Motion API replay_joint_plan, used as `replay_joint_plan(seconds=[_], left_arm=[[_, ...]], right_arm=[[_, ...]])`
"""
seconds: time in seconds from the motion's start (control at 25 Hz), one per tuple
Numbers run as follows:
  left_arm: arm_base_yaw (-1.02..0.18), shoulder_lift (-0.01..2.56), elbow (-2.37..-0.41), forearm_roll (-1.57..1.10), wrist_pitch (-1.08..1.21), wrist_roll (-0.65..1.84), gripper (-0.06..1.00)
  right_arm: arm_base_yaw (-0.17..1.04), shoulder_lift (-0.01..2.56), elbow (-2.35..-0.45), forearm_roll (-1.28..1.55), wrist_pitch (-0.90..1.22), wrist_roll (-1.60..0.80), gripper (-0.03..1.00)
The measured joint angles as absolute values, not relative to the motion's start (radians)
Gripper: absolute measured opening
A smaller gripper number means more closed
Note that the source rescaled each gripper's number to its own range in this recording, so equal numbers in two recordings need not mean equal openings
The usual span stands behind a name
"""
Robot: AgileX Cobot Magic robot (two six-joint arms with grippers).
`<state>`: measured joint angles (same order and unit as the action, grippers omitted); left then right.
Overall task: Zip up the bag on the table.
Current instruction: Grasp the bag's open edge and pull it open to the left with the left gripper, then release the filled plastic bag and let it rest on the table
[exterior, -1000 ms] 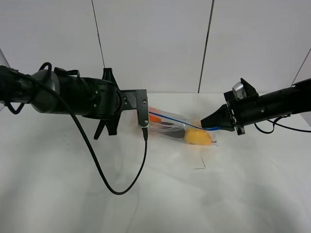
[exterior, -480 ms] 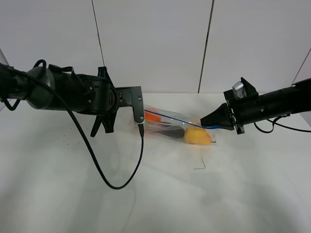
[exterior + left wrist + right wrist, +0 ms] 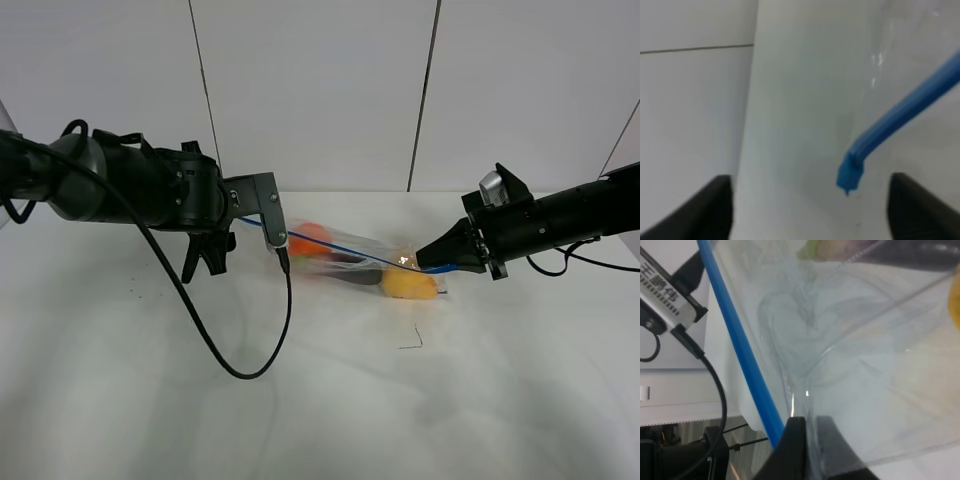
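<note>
Two grippers, one bag: zip judged nearly done

Bag (image 3: 350,262): lies on the table (image 3: 320,400) between the arms, fruit inside.
Strip (image 3: 340,247): one unbroken blue line; the seal itself cannot be confirmed.
Right gripper (image 3: 428,260): clamped on the bag's right corner, just beside the strip.
Left gripper (image 3: 274,228): jaws wide apart, holding nothing, with the strip's free end between them.
Probably left to do: check the seal, then release.

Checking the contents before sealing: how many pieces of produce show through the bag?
3. In the high view, an orange one at the bag's left end, a dark one in the middle, a yellow one at its right end. Others may be hidden.
</note>
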<state>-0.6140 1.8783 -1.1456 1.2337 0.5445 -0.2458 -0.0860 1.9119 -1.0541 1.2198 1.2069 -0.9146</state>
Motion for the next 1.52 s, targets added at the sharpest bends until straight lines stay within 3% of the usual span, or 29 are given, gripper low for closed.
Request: replay_joint_plan(seconds=[0.4, 0.64, 0.92, 1.12, 1.32, 1.52], left_arm=[[-0.614, 1.876, -1.146, 1.227, 0.539, -0.316, 0.79], [-0.615, 1.876, -1.146, 1.227, 0.474, -0.316, 0.97], [-0.617, 1.876, -1.146, 1.21, 0.564, -0.339, 0.99], [-0.605, 1.874, -1.146, 1.206, 0.726, -0.558, 0.99], [-0.519, 1.835, -1.146, 1.124, 0.821, -0.714, 0.99], [-0.352, 1.718, -1.145, 0.835, 0.831, -0.577, 0.99]], right_arm=[[-0.086, 1.912, -1.054, 1.22, 1.207, -0.922, 0.0], [-0.086, 1.912, -1.054, 1.22, 1.207, -0.922, 0.0], [-0.086, 1.912, -1.054, 1.22, 1.207, -0.926, 0.0], [-0.086, 1.912, -1.054, 1.22, 1.207, -0.927, 0.0], [-0.086, 1.912, -1.054, 1.22, 1.207, -0.928, 0.0], [-0.086, 1.912, -1.054, 1.22, 1.207, -0.933, 0.0]])
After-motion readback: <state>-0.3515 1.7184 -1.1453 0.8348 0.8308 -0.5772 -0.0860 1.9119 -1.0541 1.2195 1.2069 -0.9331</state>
